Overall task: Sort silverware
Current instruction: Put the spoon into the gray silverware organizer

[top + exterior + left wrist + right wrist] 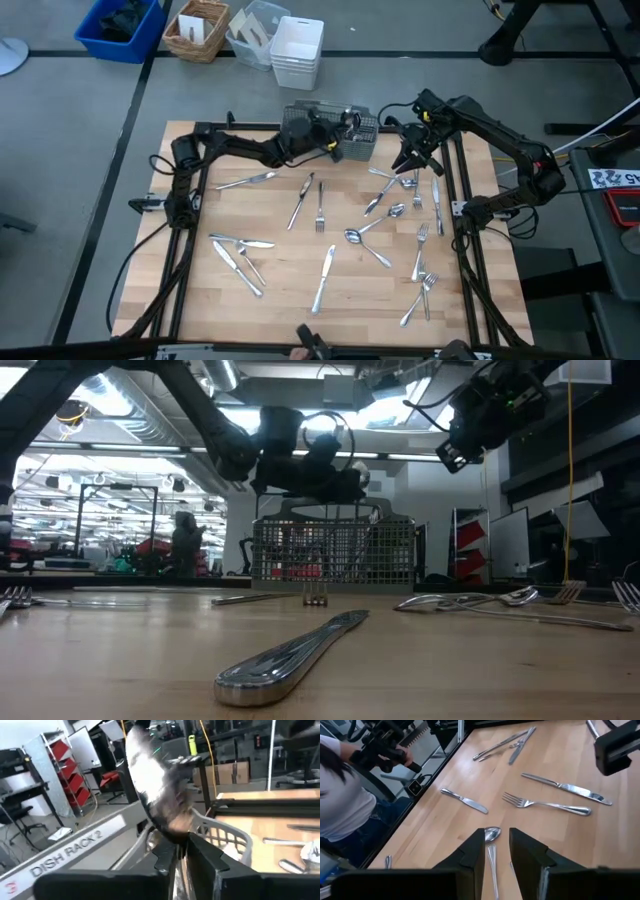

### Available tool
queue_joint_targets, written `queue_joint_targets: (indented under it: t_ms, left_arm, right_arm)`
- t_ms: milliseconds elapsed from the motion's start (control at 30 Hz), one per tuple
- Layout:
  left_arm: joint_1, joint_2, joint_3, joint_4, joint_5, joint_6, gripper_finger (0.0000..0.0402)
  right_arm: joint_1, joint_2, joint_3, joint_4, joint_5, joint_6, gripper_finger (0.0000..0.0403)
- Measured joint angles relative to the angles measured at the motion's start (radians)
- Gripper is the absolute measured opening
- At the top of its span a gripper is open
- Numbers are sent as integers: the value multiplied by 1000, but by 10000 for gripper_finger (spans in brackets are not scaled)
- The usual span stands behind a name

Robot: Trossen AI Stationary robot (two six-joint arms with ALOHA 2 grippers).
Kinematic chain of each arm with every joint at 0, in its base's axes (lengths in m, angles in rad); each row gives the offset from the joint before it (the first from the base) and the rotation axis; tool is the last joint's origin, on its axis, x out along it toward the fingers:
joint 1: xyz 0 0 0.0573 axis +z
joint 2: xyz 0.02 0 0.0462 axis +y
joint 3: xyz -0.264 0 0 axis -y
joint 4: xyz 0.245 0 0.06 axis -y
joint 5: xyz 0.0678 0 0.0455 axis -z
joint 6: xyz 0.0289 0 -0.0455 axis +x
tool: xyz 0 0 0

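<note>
The silverware [345,235] is lying scattered across the middle and right of the wooden surface [280,300] in the high view, forks, spoons and knives mostly apart, a few crossing. Each piece is looking stiff, light, thin and slippery, lying flat, so pinching across the narrow handle near its middle seems the surest hold. The left end effector [335,135] is hovering over the wire-mesh caddy [355,145] at upper centre, pinching a blurred shiny piece. The right end effector [408,160] is hanging above the upper right spoons, fingers slightly spread over a spoon [492,836]; they hold nothing.
</note>
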Motion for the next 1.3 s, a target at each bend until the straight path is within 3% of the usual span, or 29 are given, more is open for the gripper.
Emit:
queue_joint_targets:
  t_ms: [167,533,833,1000,1100,1200,1300]
  left_arm:
    - [-11,0,0,-5,0,11,63]
    - [-11,-5,0,-28,-1,-121,128]
    - [-12,-88,0,-148,-1,-268,130]
    - [-21,-154,0,-303,0,-295,130]
    - [-30,-184,0,-439,51,-313,129]
    - [-30,-220,0,-567,166,-316,129]
    - [-29,-238,0,-672,276,-322,129]
  right_arm:
    - [1,0,0,-7,7,53,92]
    - [1,-8,-50,-5,7,136,92]
    - [1,-65,-178,31,-37,144,92]
    - [1,-102,-205,144,-30,311,92]
    - [4,-117,-210,245,112,537,92]
    - [32,-121,-210,319,446,800,92]
    - [65,-125,-210,302,751,934,92]
